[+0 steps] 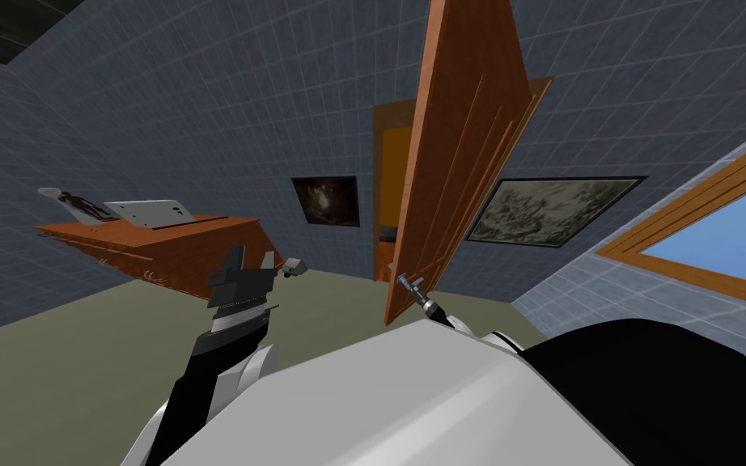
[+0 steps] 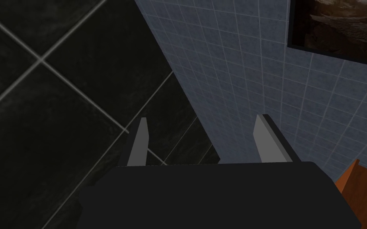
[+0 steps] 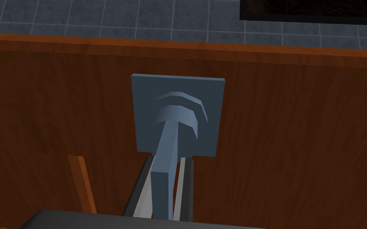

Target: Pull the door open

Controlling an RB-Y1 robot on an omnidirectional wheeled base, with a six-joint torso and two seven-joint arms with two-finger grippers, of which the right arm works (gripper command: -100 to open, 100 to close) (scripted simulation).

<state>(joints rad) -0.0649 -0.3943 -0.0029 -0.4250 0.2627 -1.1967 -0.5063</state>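
Door (image 1: 460,162) stood partly open with the right gripper (image 3: 168,163) clamped on its lever handle (image 3: 176,115), so the pull was judged best aligned to the hinge arc, toward 6 o'clock.

Head camera: rolled, looking steeply down and forward, facing the brown door (image 1: 460,162) from a short way back. Right wrist camera: hard against the door's face, sighting along its lever handle (image 3: 166,159). Both views share door and handle. Left wrist camera: aimed up beside the door at the dark ceiling (image 2: 59,99), the tiled wall (image 2: 238,59) and a framed picture (image 2: 338,28).
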